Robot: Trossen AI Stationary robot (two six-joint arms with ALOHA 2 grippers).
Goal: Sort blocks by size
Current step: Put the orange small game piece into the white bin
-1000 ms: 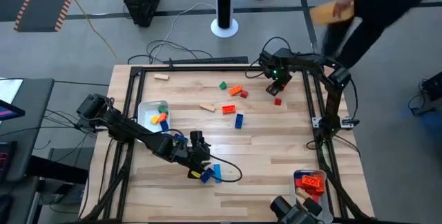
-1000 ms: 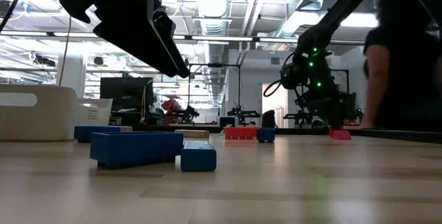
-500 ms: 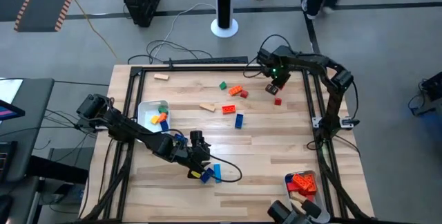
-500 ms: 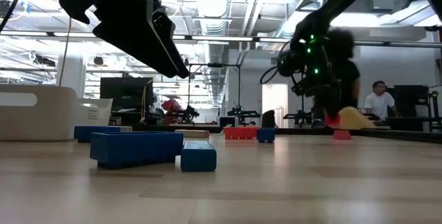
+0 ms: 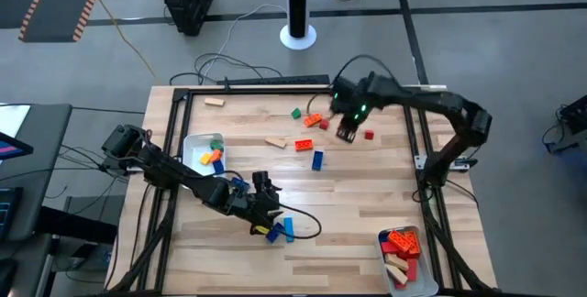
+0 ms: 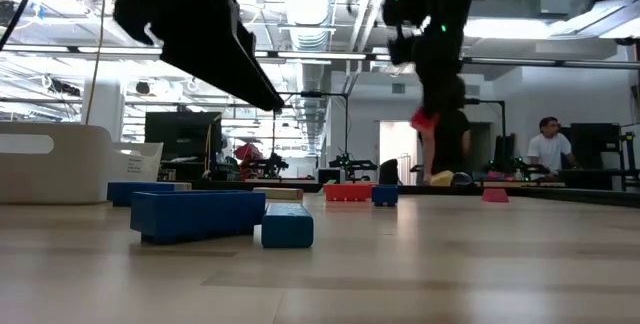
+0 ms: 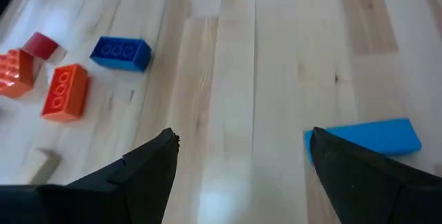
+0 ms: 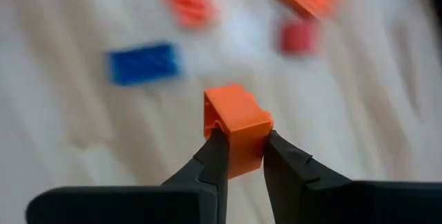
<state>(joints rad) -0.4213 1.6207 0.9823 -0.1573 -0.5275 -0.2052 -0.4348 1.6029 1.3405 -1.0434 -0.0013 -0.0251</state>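
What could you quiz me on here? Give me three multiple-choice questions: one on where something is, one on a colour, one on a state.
1. Where is the left tool?
A. over the near part of the table, by two blue blocks
B. above the right tray
C. off the table

2. What colour is the block in the right tool?
A. green
B. orange
C. yellow

3. How does the left tool stand?
A. shut on a blue block
B. open, holding nothing
C. shut and empty

Answers: 1 A, the high view shows it beside the blue blocks. 2 B, the right wrist view shows an orange cube between the fingers. 3 B, the left wrist view shows its fingers spread over bare wood.
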